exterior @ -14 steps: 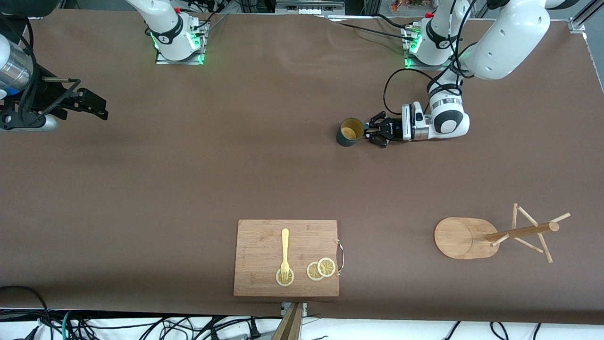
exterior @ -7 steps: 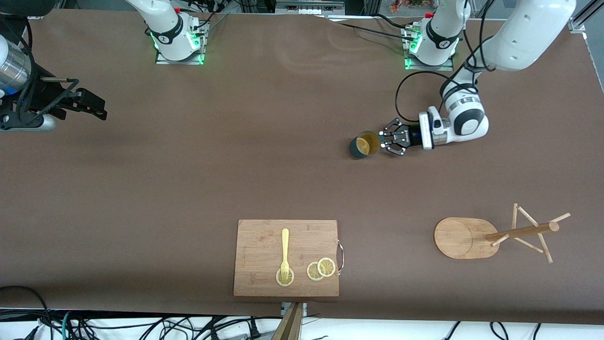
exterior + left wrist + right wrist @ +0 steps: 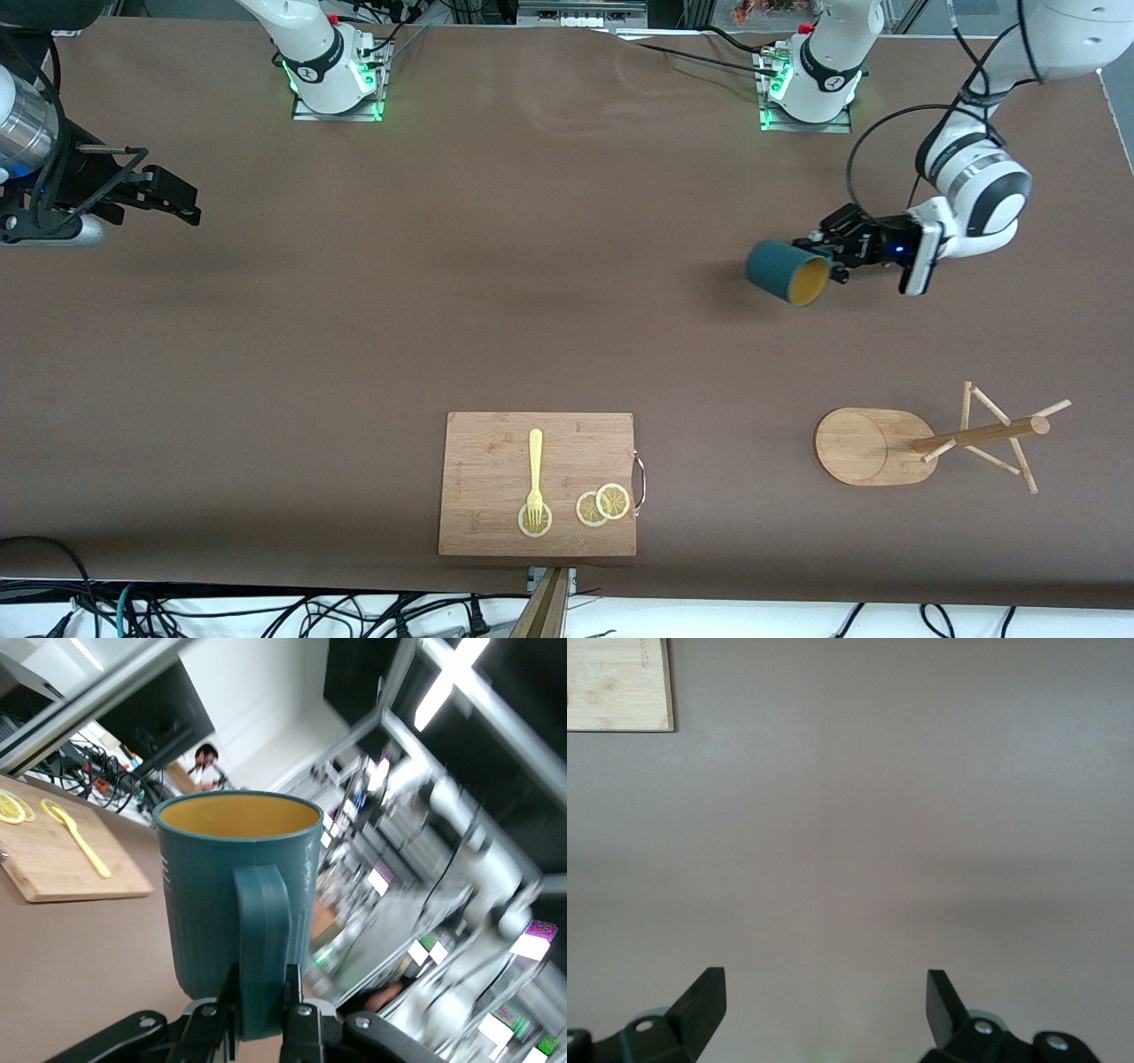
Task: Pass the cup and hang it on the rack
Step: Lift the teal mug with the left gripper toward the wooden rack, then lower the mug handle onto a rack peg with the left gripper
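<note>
The dark teal cup (image 3: 787,273) with its yellow-ochre inside hangs in the air over bare table at the left arm's end, tilted on its side with the mouth toward the front camera. My left gripper (image 3: 828,255) is shut on the cup's loop handle (image 3: 261,943); the left wrist view shows the ribbed cup (image 3: 232,895) with both fingers pinching that handle. The wooden rack (image 3: 961,440) stands nearer the front camera, its oval base (image 3: 864,446) flat on the table, pegs bare. My right gripper (image 3: 826,1005) is open and empty over bare table at the right arm's end.
A wooden cutting board (image 3: 496,509) with a metal handle lies near the front edge, bearing a yellow fork (image 3: 534,478) and lemon slices (image 3: 602,504). Its corner shows in the right wrist view (image 3: 618,682). The arm bases stand along the table's back edge.
My left gripper has lifted the cup off the table and carried it toward the left arm's end, tipping it from upright onto its side. The right arm has not moved.
</note>
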Robot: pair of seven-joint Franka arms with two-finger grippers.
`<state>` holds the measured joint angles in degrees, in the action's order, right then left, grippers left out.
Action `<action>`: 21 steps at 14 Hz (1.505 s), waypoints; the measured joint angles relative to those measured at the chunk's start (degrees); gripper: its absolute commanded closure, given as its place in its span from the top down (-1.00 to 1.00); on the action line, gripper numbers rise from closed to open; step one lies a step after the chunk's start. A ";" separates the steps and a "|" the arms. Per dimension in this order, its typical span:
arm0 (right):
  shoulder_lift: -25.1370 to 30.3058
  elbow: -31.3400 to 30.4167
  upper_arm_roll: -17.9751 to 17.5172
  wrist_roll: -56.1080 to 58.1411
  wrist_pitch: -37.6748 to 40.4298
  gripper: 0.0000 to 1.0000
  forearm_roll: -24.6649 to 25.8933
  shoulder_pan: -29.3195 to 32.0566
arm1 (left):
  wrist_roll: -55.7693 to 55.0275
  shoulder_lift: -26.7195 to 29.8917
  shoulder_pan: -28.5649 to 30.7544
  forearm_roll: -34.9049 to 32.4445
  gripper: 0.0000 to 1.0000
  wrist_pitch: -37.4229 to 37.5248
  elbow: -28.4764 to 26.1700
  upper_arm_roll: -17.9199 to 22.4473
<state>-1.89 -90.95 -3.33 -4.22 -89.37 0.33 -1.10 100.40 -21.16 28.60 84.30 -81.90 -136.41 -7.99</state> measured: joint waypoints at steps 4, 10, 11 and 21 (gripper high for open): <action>-0.03 0.00 0.00 0.00 0.09 1.00 0.00 0.00 | -17.99 -0.08 7.50 -0.01 -1.00 7.35 -0.03 -0.01; -0.04 0.00 0.00 0.00 0.10 1.00 0.00 0.00 | -44.83 -0.12 13.67 -0.01 -1.00 9.37 4.31 -0.02; -0.04 0.00 0.00 0.00 0.10 1.00 0.00 0.00 | -48.54 -0.12 14.00 -0.01 -1.00 9.55 5.82 -0.03; -0.05 0.00 0.00 0.00 0.11 1.00 0.00 0.00 | -64.44 -5.53 15.42 1.62 -1.00 9.42 16.34 -0.09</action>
<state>-1.94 -90.95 -3.33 -4.22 -89.27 0.33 -1.09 35.96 -26.69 44.02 85.92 -72.48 -120.07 -8.08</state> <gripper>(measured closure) 0.000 0.797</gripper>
